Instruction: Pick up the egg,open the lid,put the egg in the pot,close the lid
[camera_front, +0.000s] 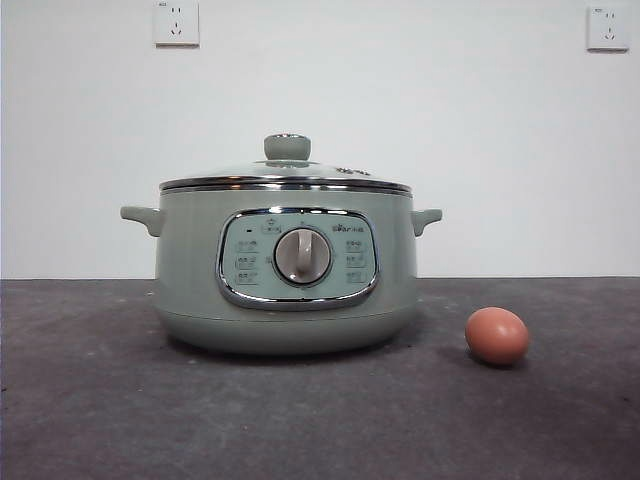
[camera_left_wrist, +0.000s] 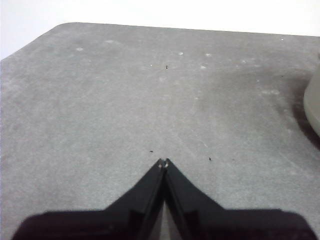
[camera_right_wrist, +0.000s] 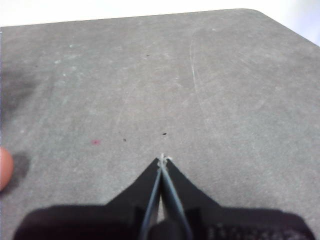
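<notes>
From my remote station I find the pot (camera_front: 286, 270) standing upright near the middle of the dark grey desk (camera_front: 100, 400), its control panel (camera_front: 297, 258) and silver dial (camera_front: 302, 257) facing the front camera. The lid (camera_front: 286, 178) sits seated on the pot, chrome rim flush all round, pale green knob (camera_front: 287, 147) on top. The 2 side handles project level from either side of the pot.

The egg (camera_front: 497, 335) lies on its side on the desk, beside the pot and apart from it, casting a small shadow. It touches nothing but the desk.

The left hand (camera_left_wrist: 163, 161) hangs over bare desk with its 2 jaws pressed together tip to tip, pinching nothing. An edge of the pot shows at the margin of its wrist view.

The right hand (camera_right_wrist: 163, 159) likewise hangs over bare desk, jaws pressed together and holding nothing. A sliver of the egg shows at the margin of its wrist view.

Neither arm appears in the front view. 2 wall sockets (camera_front: 176, 22) sit on the white wall behind.
</notes>
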